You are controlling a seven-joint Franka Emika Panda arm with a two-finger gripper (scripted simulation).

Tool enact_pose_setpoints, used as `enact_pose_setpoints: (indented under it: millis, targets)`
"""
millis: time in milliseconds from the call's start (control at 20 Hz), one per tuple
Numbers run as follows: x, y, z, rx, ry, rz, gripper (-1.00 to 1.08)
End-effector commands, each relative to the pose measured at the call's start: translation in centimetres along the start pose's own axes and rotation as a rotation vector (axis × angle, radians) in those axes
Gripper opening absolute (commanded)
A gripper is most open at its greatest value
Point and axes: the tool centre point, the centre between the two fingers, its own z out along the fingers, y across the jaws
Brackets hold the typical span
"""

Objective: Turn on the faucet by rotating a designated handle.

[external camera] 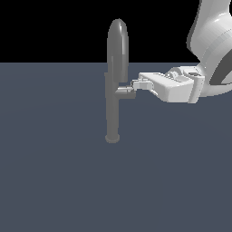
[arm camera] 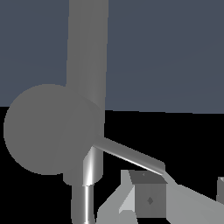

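The faucet (external camera: pixel 113 108) is a tall grey column with a rounded arched top, standing on a small round base. Its handle (external camera: pixel 125 94) is a short grey stub sticking out of the column toward the exterior view's right, about halfway up. My gripper (external camera: pixel 135 84) reaches in from that side, its fingertips at the stub's outer end and slightly above it. In the wrist view the faucet (arm camera: pixel 87 52) takes up the left part of the frame. The handle's thin lever pin (arm camera: pixel 131 155) slants toward my gripper (arm camera: pixel 184 194), passing one finger (arm camera: pixel 148 199). The fingers stand apart, so the gripper is open.
A flat blue-grey floor (external camera: pixel 54 181) spreads around the faucet's base. The white arm (external camera: pixel 213 50) comes in from the upper part of the exterior view's right. Behind the floor is plain black background.
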Motion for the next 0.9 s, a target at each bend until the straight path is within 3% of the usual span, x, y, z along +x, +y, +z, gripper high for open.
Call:
enact_pose_setpoints:
  millis: [0, 50, 400, 450, 500, 850]
  targets:
    - [2.1, 1.2, 0.0, 0.003, -0.007, 0.033, -1.00]
    - [0.3, 0.2, 0.0, 0.000, -0.001, 0.002, -1.00]
    - [4.9, 1.2, 0.0, 0.002, -0.006, 0.031, -1.00]
    - [4.9, 1.2, 0.0, 0.002, -0.006, 0.031, -1.00]
    - [2.7, 0.4, 0.0, -0.004, -0.004, -0.005, -1.00]
    - [6.5, 0.0, 0.0, 0.001, -0.006, 0.021, -1.00]
